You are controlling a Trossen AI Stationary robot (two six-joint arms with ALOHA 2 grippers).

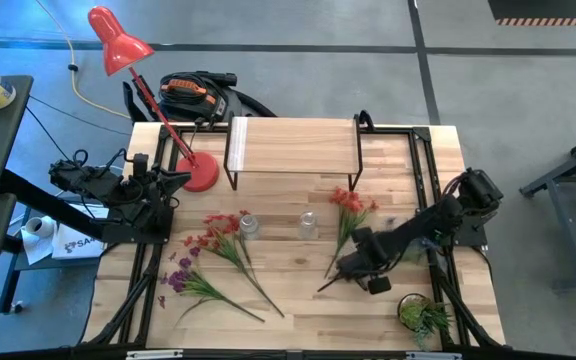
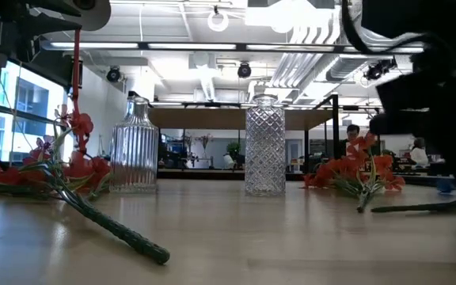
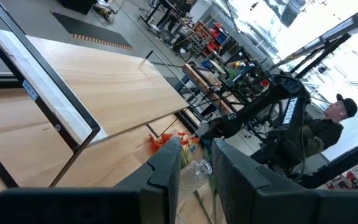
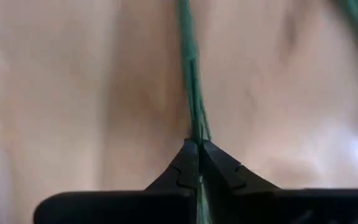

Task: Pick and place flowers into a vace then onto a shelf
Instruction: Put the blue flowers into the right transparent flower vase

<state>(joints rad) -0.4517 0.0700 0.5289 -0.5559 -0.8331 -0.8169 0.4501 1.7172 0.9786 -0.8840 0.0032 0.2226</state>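
Here, the right gripper (image 4: 197,146) has its jaws clamped on a flower stem (image 4: 191,81); lifting toward a vase (image 1: 309,226) comes next.

Two vases (image 1: 249,226) (image 1: 309,226) before the shelf (image 1: 293,145), flowers (image 1: 218,238) (image 1: 348,205) either side.
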